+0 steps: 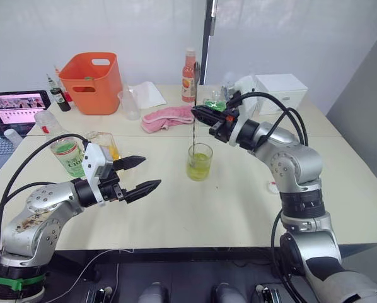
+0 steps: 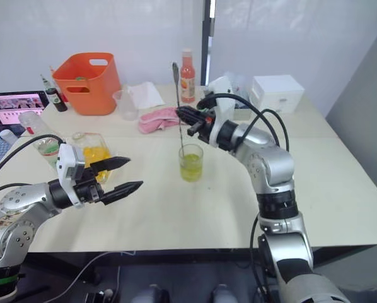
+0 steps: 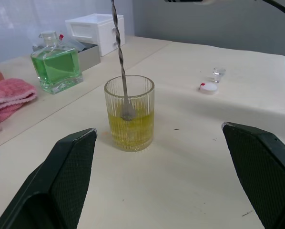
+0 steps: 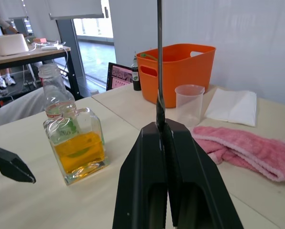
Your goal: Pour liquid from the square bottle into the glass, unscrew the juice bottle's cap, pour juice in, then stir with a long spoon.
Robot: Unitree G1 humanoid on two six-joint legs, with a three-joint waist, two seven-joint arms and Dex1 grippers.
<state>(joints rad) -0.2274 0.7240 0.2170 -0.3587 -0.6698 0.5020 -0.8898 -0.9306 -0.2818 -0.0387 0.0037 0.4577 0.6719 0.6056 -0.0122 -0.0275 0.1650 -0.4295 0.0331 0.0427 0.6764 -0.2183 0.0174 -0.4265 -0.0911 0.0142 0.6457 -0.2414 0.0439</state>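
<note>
Left eye view: the right gripper [image 1: 204, 115] pinches the long spoon [image 1: 193, 113] partway up its stem, bowl down in the glass [image 1: 199, 161]; the left gripper [image 1: 141, 174] hovers open, empty, well apart. Left wrist view: the twisted stem [image 3: 119, 57] looks stiff, thin and probably slippery, best held mid-stem; the ribbed tumbler is fragile. Right wrist view: both fingers [image 4: 147, 162] clamp the stem [image 4: 159, 62]; the square bottle [image 4: 78, 145] stands beside the juice bottle [image 4: 54, 98].
</note>
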